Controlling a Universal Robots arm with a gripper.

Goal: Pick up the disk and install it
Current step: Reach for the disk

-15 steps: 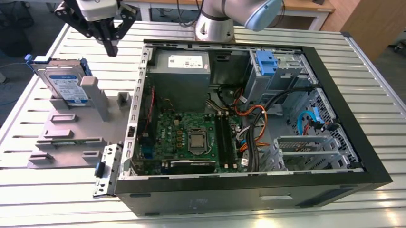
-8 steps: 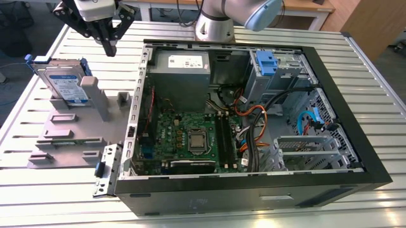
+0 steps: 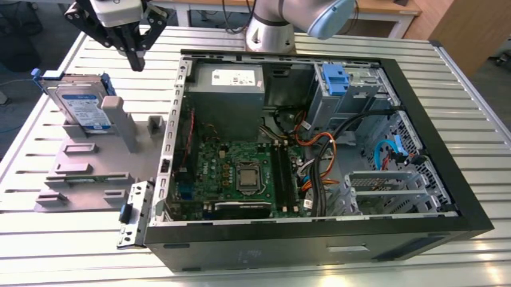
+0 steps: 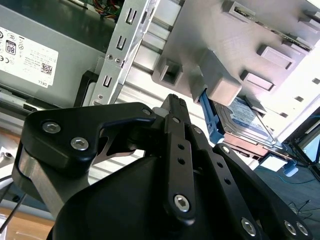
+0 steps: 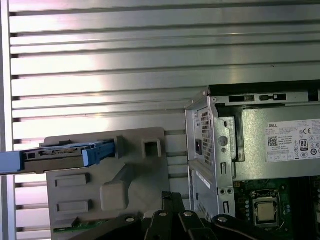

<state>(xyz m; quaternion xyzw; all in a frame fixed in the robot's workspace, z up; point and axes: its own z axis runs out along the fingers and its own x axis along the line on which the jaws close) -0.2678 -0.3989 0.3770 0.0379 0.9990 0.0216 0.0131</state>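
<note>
My gripper hung over the far end of the grey holding fixture on the slatted metal table. Its jaws were drawn together with nothing between them. The disk stood on edge in that fixture at the exterior view's left, framed by its blue carrier, near me but not touching. In the first wrist view it jutted from the fixture's slot. The open computer case lay alongside, with the power supply and the blue bracket inside.

Gripper aloft, seemingly closed, empty.
</note>
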